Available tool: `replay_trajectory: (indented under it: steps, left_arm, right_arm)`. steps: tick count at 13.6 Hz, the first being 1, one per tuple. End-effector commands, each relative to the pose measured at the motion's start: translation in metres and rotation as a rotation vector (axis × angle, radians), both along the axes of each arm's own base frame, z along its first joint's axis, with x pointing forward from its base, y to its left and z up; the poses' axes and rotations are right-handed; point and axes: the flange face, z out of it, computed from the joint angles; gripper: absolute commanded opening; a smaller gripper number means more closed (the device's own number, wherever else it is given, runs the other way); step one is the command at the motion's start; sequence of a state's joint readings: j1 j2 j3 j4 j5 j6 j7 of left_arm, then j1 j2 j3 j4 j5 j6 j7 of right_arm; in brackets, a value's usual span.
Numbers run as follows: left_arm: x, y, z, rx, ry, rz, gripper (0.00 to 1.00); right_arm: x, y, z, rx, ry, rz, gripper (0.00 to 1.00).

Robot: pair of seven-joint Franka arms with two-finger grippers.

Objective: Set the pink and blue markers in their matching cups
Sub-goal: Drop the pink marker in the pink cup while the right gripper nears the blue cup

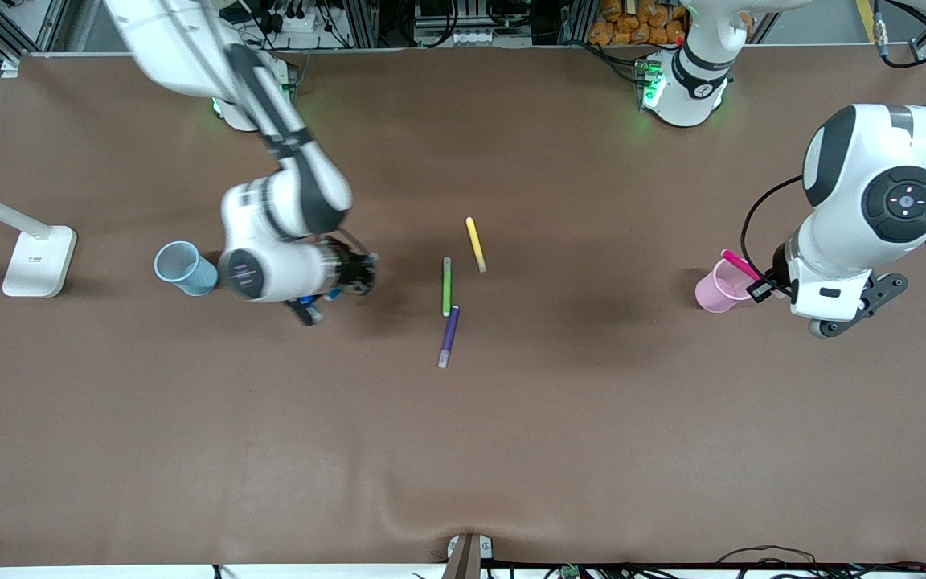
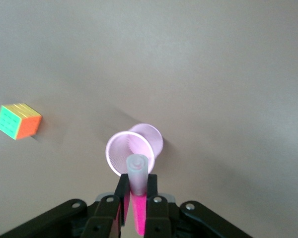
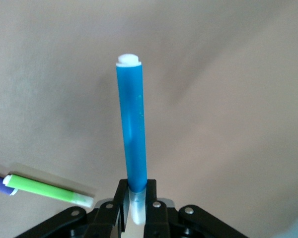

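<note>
Now left gripper point(image 2: 135, 198) jaws clamp pink marker point(image 2: 137, 171); right gripper point(image 3: 137, 203) jaws clamp blue marker point(image 3: 131, 134).

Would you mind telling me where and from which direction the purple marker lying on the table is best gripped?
Probably at mid-barrel, from straight above. The purple marker lies flat on the table, so only a top-down approach suits, fingers closing across its narrow width. Its upper end sits close to the green marker, so stay clear of that end. Both grippers are occupied now: the right gripper holds the blue marker, the left gripper the pink marker.
</note>
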State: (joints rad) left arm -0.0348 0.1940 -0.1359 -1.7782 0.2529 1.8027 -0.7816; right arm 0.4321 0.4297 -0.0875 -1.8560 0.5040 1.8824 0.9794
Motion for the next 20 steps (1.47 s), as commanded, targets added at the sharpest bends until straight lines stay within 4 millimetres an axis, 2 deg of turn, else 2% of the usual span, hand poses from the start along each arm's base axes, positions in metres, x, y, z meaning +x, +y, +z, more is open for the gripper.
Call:
replay_trajectory:
  steps: [1,4,5,6,7,9,11,12,13,15,16,19,20]
  left_arm:
    - [-0.008,0.007,0.008,0.072,0.003,-0.064,0.00]
    - [-0.011,0.015,-0.003,0.128,0.020,-0.080,0.00]
    - [-0.013,0.029,-0.008,0.156,0.029,-0.079,0.00]
    - [-0.016,0.032,-0.010,0.178,0.026,-0.089,0.00]
    - [-0.018,0.031,-0.013,0.177,0.022,-0.096,0.00]
    - [-0.022,0.032,-0.017,0.181,0.008,-0.105,0.00]
    - [-0.024,0.027,-0.027,0.182,-0.073,0.002,0.00]
    - [-0.029,0.019,-0.039,0.190,-0.090,0.040,0.00]
    - [-0.033,0.011,-0.048,0.217,-0.109,0.032,0.00]
    - [-0.041,0.008,-0.061,0.205,-0.170,0.098,0.00]
    - [-0.045,0.004,-0.069,0.198,-0.197,0.128,0.00]
    - [-0.050,0.004,-0.079,0.208,-0.214,0.152,0.00]
    - [-0.052,0.005,-0.085,0.223,-0.224,0.150,0.00]
  right_arm:
    - [0.007,-0.052,0.024,0.076,0.045,-0.006,0.00]
    - [0.014,-0.122,0.030,0.158,0.103,-0.062,0.00]
    - [0.013,-0.139,0.034,0.225,0.132,-0.083,0.00]
    - [0.012,-0.168,0.038,0.269,0.151,-0.101,0.00]
    - [0.009,-0.188,0.042,0.309,0.157,-0.090,0.00]
    - [0.002,-0.216,0.053,0.370,0.179,-0.073,0.00]
    - [-0.004,-0.248,0.055,0.409,0.201,-0.103,0.00]
    - [-0.009,-0.262,0.054,0.446,0.198,-0.087,0.00]
    - [-0.012,-0.283,0.051,0.476,0.186,-0.091,0.00]
    - [-0.025,-0.329,0.040,0.564,0.154,-0.089,0.00]
    - [-0.031,-0.345,0.032,0.601,0.142,-0.080,0.00]
    - [-0.037,-0.359,0.020,0.594,0.146,-0.056,0.00]
    - [-0.041,-0.369,0.007,0.614,0.146,-0.062,0.00]
